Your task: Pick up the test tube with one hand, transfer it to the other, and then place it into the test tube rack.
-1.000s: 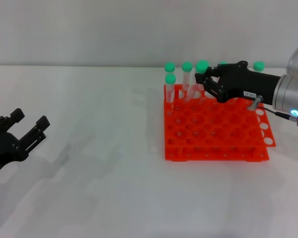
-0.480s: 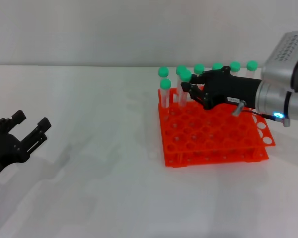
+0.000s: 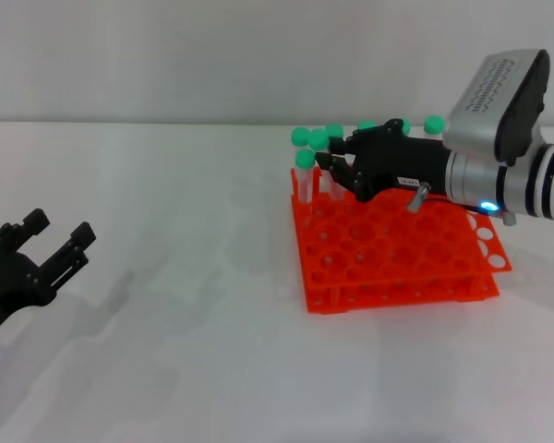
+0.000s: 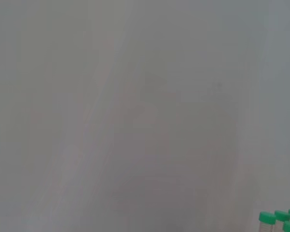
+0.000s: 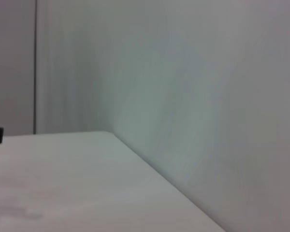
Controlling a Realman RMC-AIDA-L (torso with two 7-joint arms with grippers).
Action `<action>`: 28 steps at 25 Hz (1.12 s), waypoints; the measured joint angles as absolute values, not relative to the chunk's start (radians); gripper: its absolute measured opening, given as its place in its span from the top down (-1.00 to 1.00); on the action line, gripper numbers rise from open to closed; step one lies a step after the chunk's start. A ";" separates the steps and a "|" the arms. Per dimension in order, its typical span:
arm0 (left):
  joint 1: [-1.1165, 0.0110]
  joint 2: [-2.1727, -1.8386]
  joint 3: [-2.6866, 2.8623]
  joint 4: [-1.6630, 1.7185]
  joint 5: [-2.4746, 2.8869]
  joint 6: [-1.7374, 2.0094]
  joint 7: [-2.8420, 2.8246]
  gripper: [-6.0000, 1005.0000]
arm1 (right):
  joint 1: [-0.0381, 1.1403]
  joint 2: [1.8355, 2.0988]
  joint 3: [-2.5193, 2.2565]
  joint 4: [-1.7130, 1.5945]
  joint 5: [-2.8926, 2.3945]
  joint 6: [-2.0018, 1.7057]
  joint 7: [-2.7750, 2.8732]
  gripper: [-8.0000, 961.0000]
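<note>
Right hand (image 3: 337, 166) reaches in from the right over the back left corner of the test tube rack (image 3: 397, 254), its silver-white forearm trailing off the edge of my head view. Its black fingers (image 3: 342, 175) curl around the test tube (image 3: 319, 161), whose green cap (image 3: 319, 139) shows just above the knuckles, so I read it as clamped on that tube. The clear body below is mostly hidden by the fingers, and I cannot tell whether its foot sits in a hole.

Crowding it are the other green-capped tubes (image 3: 304, 175) standing along the rack's back row; one stands just left of the held tube, and several caps peek out behind the hand. The rack sits on the white counter (image 3: 185, 351).

Left hand (image 3: 39, 258) rests low at the left, well apart from the rack, fingers spread apart and holding nothing; its forearm is cut off by the frame.

My left wrist view gives grey blur and a few green caps (image 4: 280, 220) in one corner. My right wrist view shows counter, wall and a black fingertip at the left edge.
</note>
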State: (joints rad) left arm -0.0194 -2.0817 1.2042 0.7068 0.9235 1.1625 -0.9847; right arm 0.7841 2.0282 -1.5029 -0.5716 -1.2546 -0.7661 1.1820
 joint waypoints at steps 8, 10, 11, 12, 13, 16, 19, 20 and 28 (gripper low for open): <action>-0.015 -2.082 1.204 0.706 0.923 1.170 -0.985 -0.43 | 0.757 2.024 -1.509 -0.580 -1.228 -0.729 1.175 0.56; -0.015 -2.082 1.204 0.706 0.923 1.171 -0.985 -0.43 | 0.741 2.022 -1.507 -0.591 -1.225 -0.722 1.173 0.39; -0.016 -2.081 1.204 0.706 0.923 1.171 -0.985 -0.43 | 0.731 2.021 -1.504 -0.599 -1.224 -0.721 1.173 0.30; -0.017 -2.081 1.204 0.706 0.923 1.172 -0.985 -0.43 | 0.724 2.020 -1.502 -0.604 -1.223 -0.721 1.173 0.22; -0.018 -2.081 1.204 0.706 0.923 1.172 -0.985 -0.43 | 0.710 2.019 -1.496 -0.615 -1.222 -0.723 1.172 0.13; -0.020 -2.079 1.204 0.706 0.918 1.172 -0.985 -0.43 | 0.661 2.017 -1.470 -0.649 -1.216 -0.739 1.172 -0.13; -0.027 -2.077 1.204 0.711 0.912 1.173 -0.985 -0.43 | 0.581 2.013 -1.410 -0.698 -1.213 -0.813 1.171 -0.39; -0.032 -2.077 1.204 0.713 0.912 1.174 -0.985 -0.43 | 0.544 2.012 -1.375 -0.717 -1.213 -0.856 1.168 -0.48; -0.067 -2.075 1.202 0.717 0.912 1.177 -0.969 -0.43 | 0.331 2.005 -1.027 -0.716 -1.213 -1.284 1.123 -0.75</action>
State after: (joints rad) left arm -0.0667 -2.0753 1.2024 0.7172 0.9123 1.1767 -0.9695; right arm 0.3314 2.0053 -1.0266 -0.7162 -1.2131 -1.2838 1.1232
